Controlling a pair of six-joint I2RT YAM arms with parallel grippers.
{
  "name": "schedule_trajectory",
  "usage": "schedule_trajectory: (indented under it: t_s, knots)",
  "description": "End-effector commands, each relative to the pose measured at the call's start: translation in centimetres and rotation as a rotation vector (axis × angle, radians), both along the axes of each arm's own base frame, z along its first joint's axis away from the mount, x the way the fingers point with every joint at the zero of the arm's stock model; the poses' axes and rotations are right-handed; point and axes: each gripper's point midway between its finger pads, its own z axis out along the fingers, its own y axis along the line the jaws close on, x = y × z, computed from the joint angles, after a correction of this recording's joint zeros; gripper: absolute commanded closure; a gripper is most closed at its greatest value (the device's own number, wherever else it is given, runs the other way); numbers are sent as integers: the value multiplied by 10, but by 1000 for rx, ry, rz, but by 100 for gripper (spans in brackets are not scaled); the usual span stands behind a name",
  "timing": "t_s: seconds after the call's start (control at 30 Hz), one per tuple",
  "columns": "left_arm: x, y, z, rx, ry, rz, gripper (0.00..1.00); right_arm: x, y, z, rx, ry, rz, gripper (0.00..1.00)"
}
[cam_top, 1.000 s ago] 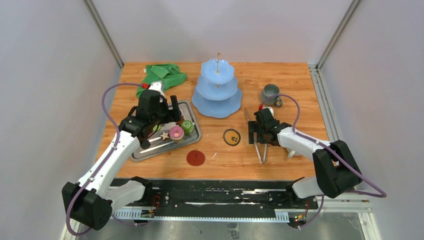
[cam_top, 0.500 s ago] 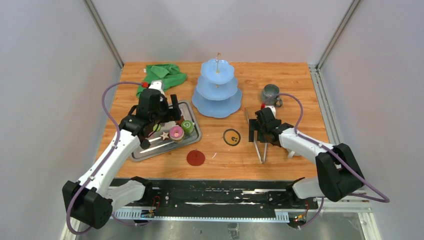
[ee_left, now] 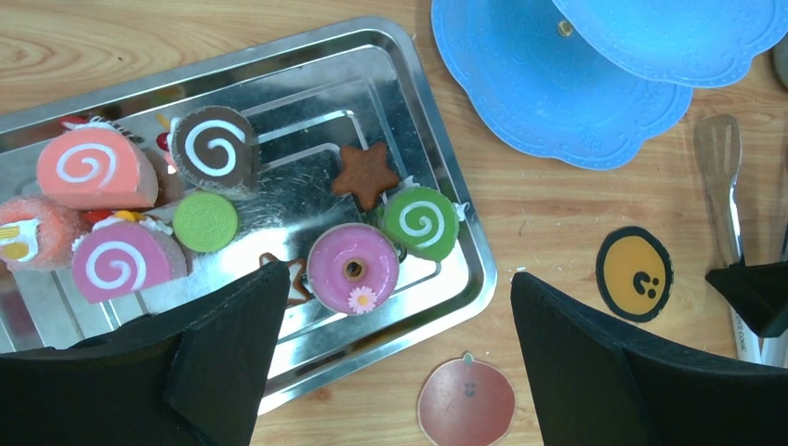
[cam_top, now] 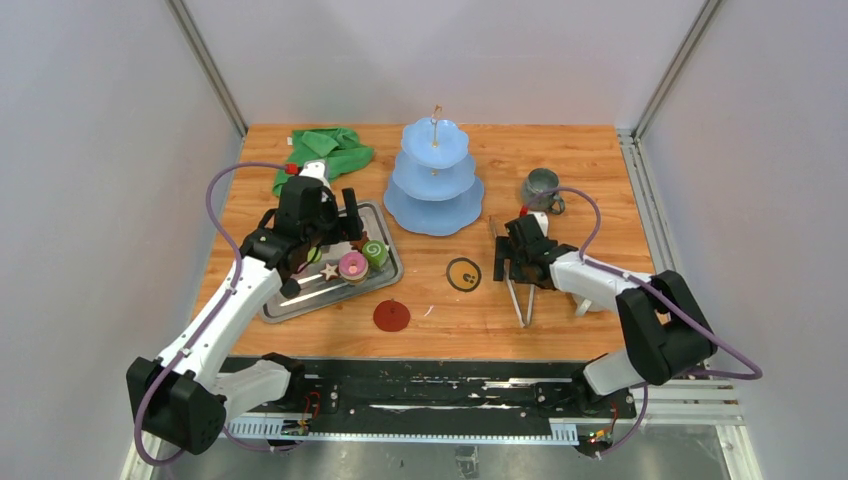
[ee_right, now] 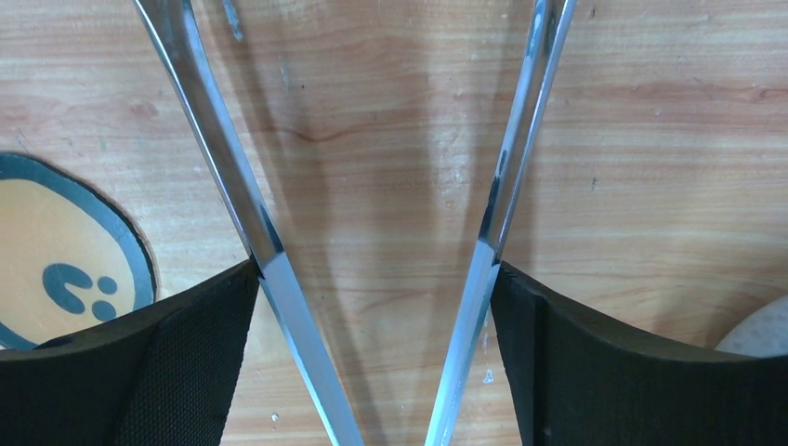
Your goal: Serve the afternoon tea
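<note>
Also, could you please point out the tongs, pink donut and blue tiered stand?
tongs (ee_right: 229,167), right wrist view, on the left blade.
pink donut (ee_left: 332,266), left wrist view, on its icing.
blue tiered stand (cam_top: 433,215), top external view, on the bottom tier.

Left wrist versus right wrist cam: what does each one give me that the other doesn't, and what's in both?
Left wrist only: the steel tray with the sweets, the blue tiered stand and the red round sticker. Right wrist only: both arms of the tongs lying between the open fingers of the right gripper. Both: the tongs, the yellow face disc and the wooden table.
</note>
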Motion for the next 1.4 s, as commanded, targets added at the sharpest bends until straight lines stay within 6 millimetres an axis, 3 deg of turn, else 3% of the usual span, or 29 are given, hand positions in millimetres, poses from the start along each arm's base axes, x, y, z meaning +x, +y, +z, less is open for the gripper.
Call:
schedule_trajectory:
  t_s: [0.0, 0.37, 0.57, 0.73, 0.87, 1.1, 1.27, 1.37]
  knots:
    - [5, -3, 16, -2, -47, -8, 6, 0, 0, -9, -21, 14, -27, 10]
    - [3, -2, 15, 4, -45, -6, 6, 1, 0, -8, -18, 3, -30, 32]
    - [3, 0, 15, 5, -46, -1, 6, -7, 4, 3, 3, 3, 25, 71]
    - [2, 2, 10, 12, -26, 12, 5, -20, 4, 26, 14, 15, 100, 98]
    - [3, 4, 7, 21, -11, 30, 5, -30, 9, 54, 32, 23, 196, 99]
    - [4, 22, 6, 87, 17, 113, 5, -84, 36, 91, 125, 228, 459, 99]
    - [6, 39, 4, 100, 46, 181, 5, -118, 60, 112, 99, 293, 677, 92]
    - [7, 49, -2, 76, 74, 210, 4, -119, 82, 126, 84, 266, 770, 86]
